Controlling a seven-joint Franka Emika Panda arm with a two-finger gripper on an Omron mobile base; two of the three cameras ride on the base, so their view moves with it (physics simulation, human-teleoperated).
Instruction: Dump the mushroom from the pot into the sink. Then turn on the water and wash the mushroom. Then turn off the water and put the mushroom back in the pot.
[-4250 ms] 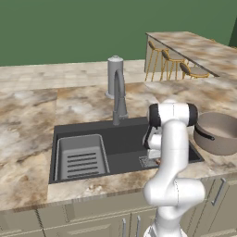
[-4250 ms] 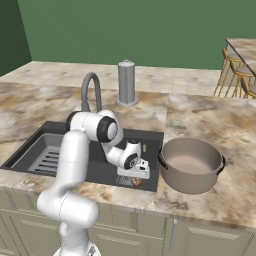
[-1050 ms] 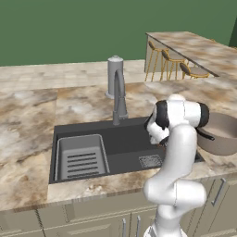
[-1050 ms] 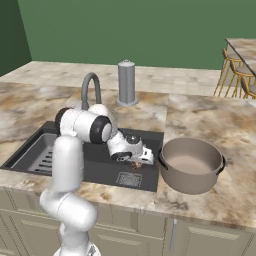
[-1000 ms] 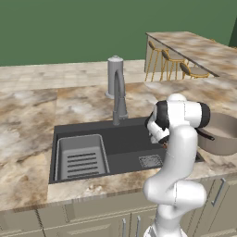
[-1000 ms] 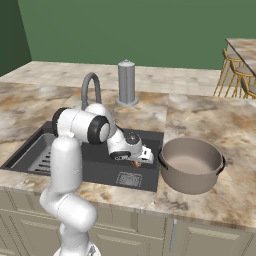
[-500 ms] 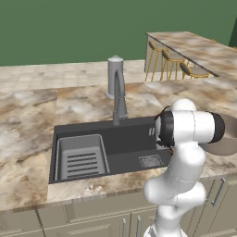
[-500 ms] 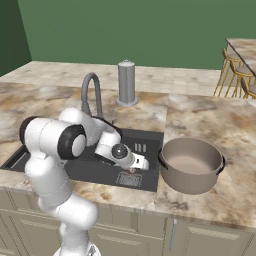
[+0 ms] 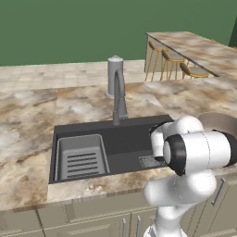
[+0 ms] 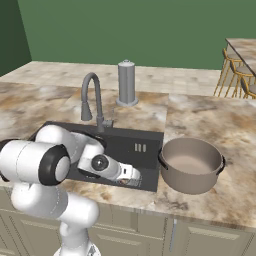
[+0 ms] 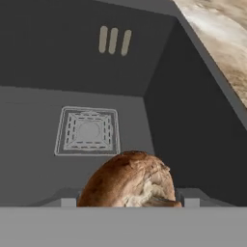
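Fingers are hidden low in the hand view, so I cannot tell whether they clasp the mushroom (image 11: 129, 179), though it sits right at the gripper (image 11: 129, 205), between the two grey finger bases. Beyond it lies the square drain grate (image 11: 88, 130) on the bare floor of the sink (image 11: 43, 58), with the right wall rising close beside the mushroom. In the right base view the hand (image 10: 131, 174) hangs over the sink's front right corner, and the pot (image 10: 191, 164) stands on the counter (image 10: 235, 165) just right of the basin edge.
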